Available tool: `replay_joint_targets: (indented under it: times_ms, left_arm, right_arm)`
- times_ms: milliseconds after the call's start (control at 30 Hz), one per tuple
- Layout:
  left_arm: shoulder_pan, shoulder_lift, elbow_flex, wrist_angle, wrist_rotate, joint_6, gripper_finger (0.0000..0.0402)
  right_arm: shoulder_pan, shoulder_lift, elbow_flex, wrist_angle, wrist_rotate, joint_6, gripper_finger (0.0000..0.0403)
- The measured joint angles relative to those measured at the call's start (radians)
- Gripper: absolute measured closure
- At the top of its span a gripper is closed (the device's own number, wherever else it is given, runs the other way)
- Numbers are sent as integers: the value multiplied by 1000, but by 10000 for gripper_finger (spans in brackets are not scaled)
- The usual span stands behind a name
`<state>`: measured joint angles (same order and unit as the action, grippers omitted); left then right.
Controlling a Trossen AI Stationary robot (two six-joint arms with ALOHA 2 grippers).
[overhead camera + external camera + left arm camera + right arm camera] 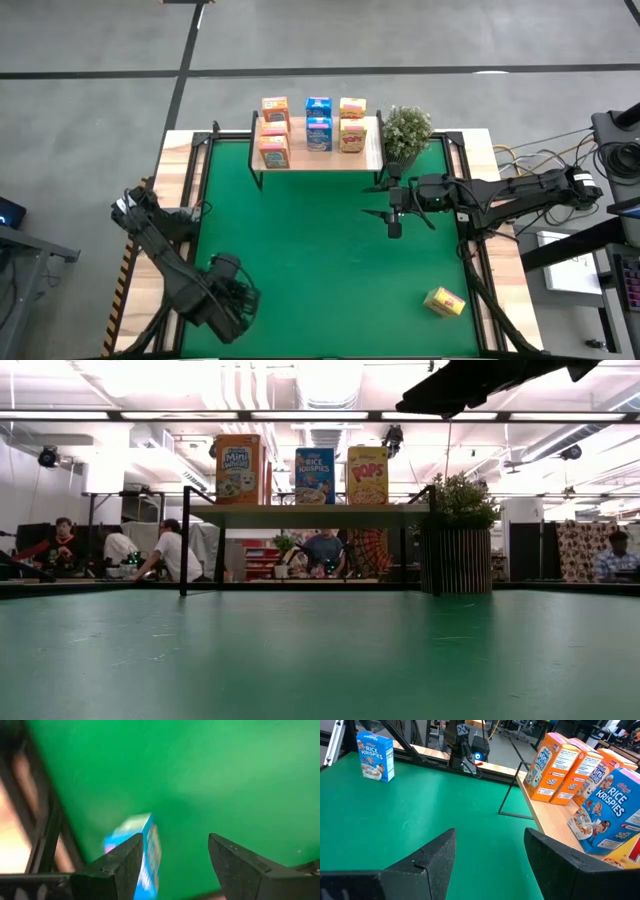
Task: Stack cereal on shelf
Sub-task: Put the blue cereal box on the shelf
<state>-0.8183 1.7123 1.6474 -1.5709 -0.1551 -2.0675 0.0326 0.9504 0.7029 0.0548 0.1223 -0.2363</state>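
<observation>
A: Where is the left gripper point(172, 865)?

B: Low over the near left corner of the green bench point(330, 250), its fingers point(115, 867) half open with nothing between them. A blue Rice Krispies box point(142, 852) stands on the mat just past the fingertips, off to the side of one finger rather than in the gap, and not touching either finger as far as the left wrist view shows. The right wrist view shows the same box point(375, 756) upright at the far corner, beside the left arm's base.

A: And the right gripper point(487, 850)?

B: It hangs above the mat in front of the shelf point(320, 158), near that end where the potted plant point(405, 132) stands. Its fingers point(437, 855) are also half open and carry nothing. Ahead of them and to one side sit the boxes on the shelf: orange Mini Wheats boxes point(552, 767) farther off, a blue Rice Krispies box on the shelf point(602, 815) closer.

A: How is the shelf filled?

B: From above, three columns: orange point(274, 130), blue point(319, 123), yellow point(351, 124). The blue and yellow columns are the shortest.

A: Anything loose?

B: One yellow box point(444, 301) lies on its side on the mat, well behind the right fingers, near the bench's right edge.
</observation>
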Motion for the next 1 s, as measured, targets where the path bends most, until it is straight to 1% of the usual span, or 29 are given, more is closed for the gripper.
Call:
replay_joint_targets:
  times_ms: [33,100,233,367,467,633,1000]
  left_arm:
    - [-8,0,-1,0,37,-34,191]
    - [-38,2,-5,7,70,-86,180]
    - [-110,3,-20,2,70,-216,146]
    - [-177,3,-61,12,69,-331,120]
    - [-199,3,-100,49,76,-338,115]
    - [-196,4,-161,82,68,-325,116]
    - [-197,4,-244,175,62,-310,138]
  right_arm:
    - [0,0,0,0,0,0,179]
    - [0,0,0,0,0,-1,179]
    - [0,0,0,0,0,0,179]
    - [0,0,0,0,0,0,179]
    - [0,0,0,0,0,0,179]
    - [0,0,0,0,0,0,179]
    - [0,0,0,0,0,0,179]
